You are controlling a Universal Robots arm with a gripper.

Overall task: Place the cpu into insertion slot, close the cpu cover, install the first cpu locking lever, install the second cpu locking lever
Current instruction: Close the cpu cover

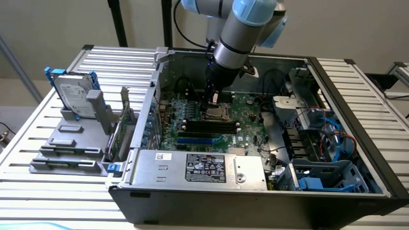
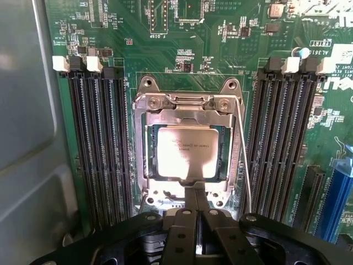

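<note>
Fingers [image 2: 190,201] are squeezing together with nothing between them, tips sitting at the front lip of the cover [image 2: 185,115]. That's lying flat over the cpu [image 2: 185,152] in its slot [image 2: 145,87]. I'm guessing cover-closing is wrapping up, and latching is calling for a steady hooking push. I'm counting one cpu, one cover, one lever wire [image 2: 246,165] and eight memory slots [image 2: 99,143].

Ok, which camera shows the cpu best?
The wrist view: the cpu faces it squarely, its pale metal face framed by the cpu cover. In the exterior view it is a small pale patch below the hand.
</note>
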